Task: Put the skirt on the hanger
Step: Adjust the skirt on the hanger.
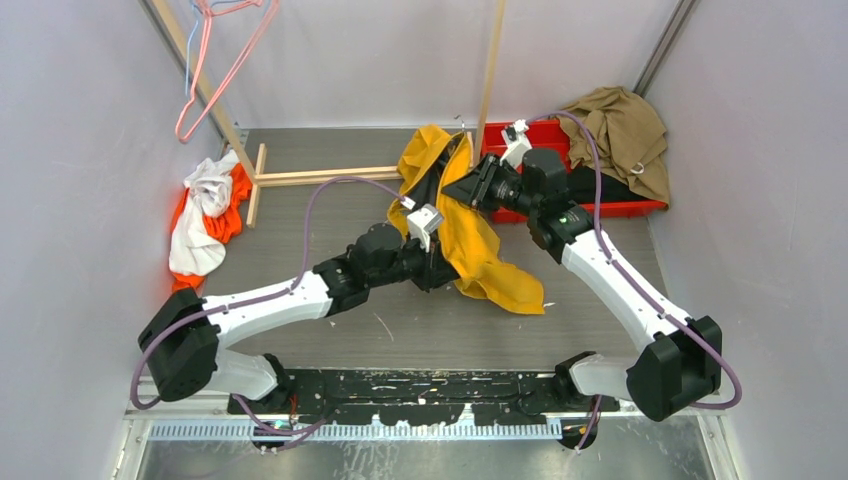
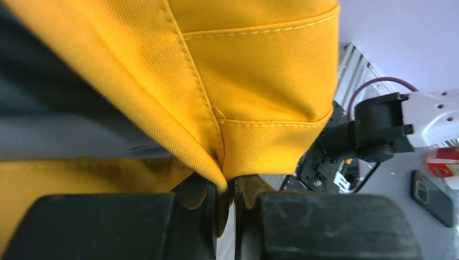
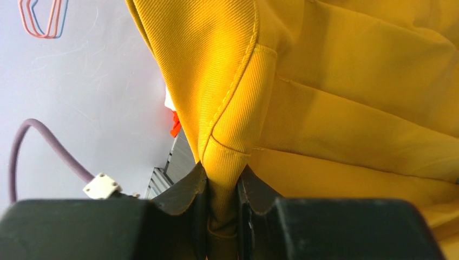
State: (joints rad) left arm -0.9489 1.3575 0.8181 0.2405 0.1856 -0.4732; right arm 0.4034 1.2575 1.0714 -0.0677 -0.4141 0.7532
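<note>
The yellow skirt (image 1: pixel 470 235) hangs between both arms above the table's middle, its lower part draped down to the table. My left gripper (image 1: pixel 432 232) is shut on the skirt's edge; in the left wrist view the fabric (image 2: pixel 254 81) is pinched between the fingertips (image 2: pixel 227 192). My right gripper (image 1: pixel 462 185) is shut on the skirt's waistband fold (image 3: pixel 233 141), which fills the right wrist view. Pink and blue wire hangers (image 1: pixel 215 60) hang at the upper left, apart from the skirt, and also show in the right wrist view (image 3: pixel 43 19).
A wooden rack (image 1: pixel 310 176) has its base on the table and a post (image 1: pixel 490 70) rising behind. A red bin (image 1: pixel 590 205) with a tan garment (image 1: pixel 620 130) sits back right. White and orange clothes (image 1: pixel 205 215) lie at the left wall.
</note>
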